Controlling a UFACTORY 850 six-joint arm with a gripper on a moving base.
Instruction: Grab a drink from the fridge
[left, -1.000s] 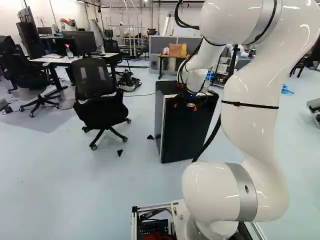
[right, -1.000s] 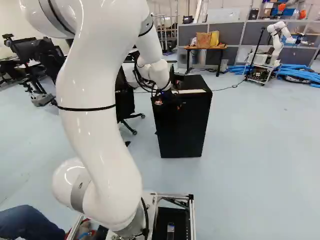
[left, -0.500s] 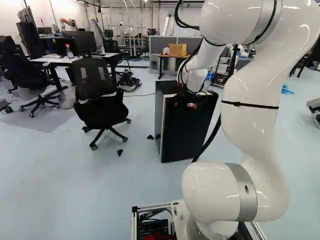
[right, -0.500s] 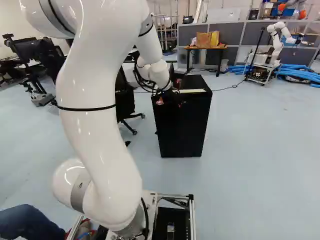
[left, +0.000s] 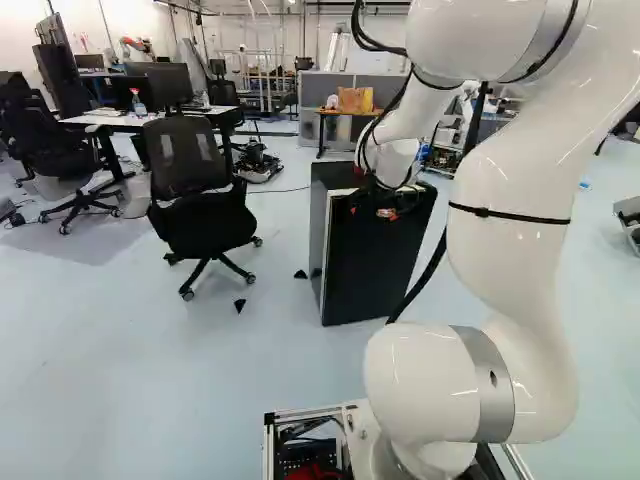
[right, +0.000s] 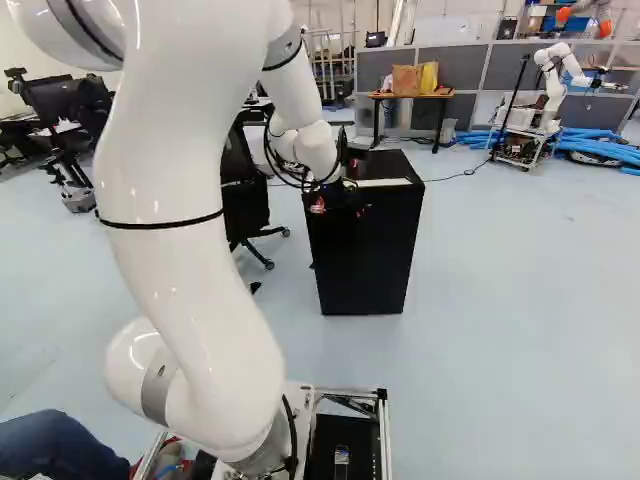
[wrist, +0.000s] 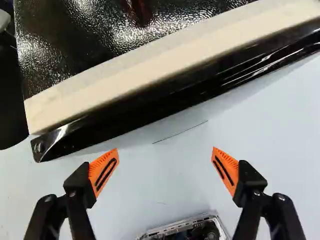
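Note:
The black fridge (left: 375, 260) stands upright ahead of the arm, also visible as a dark box in the right base view (right: 365, 250). My gripper (left: 386, 211) is at the fridge's upper part, on the side facing the base. Seen from the wrist, the gripper (wrist: 165, 167) is open, its orange-padded fingers wide apart with floor showing between them. Ahead of the fingertips runs the fridge's pale top strip (wrist: 165, 65) with a glossy black edge (wrist: 165, 102); beyond it lies the dark textured top (wrist: 100, 35). No drink is visible.
A black office chair (left: 190, 190) stands left of the fridge in the left base view. Behind are a small table (right: 412, 97) with bags and grey partitions. Another robot (right: 550, 85) stands at the back right. Part of a metal-framed base (wrist: 185, 227) shows in the wrist view.
The upper arm has swung slightly, rightward in the left base view and leftward in the right base view. The gripper has shifted only a little by the fridge. The base has stayed put.

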